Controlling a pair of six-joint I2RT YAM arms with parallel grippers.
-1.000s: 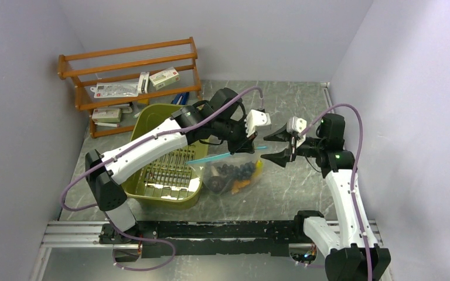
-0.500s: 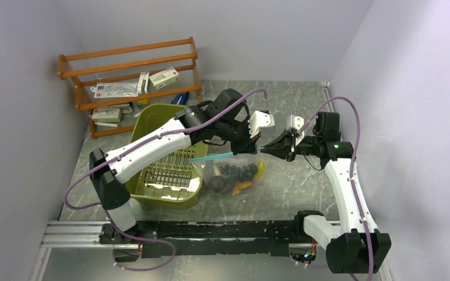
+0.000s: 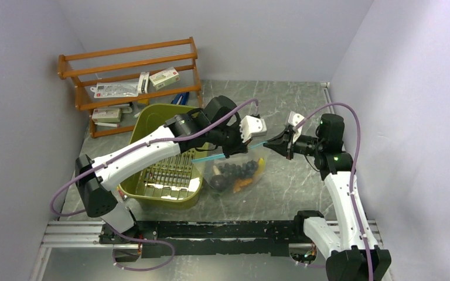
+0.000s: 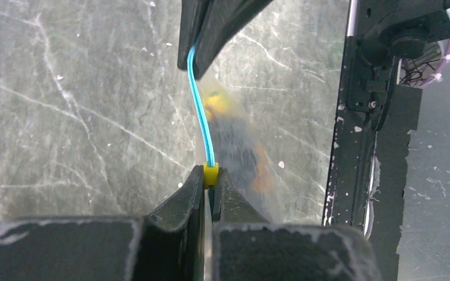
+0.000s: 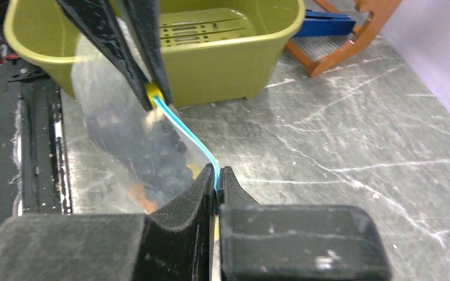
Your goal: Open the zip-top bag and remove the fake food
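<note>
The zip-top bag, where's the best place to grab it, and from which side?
By the blue zip strip, pinched edge-on from opposite sides, as the left gripper and right gripper do. It's a thin firm ridge on top; the food sags below.

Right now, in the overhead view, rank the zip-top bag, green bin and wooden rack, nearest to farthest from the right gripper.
1. zip-top bag, pinched by the right gripper.
2. green bin, left of the bag.
3. wooden rack, back-left corner.

olive tub (image 3: 161,198) beside wooden rack (image 3: 129,50); grey marbled table (image 3: 281,187)
</note>
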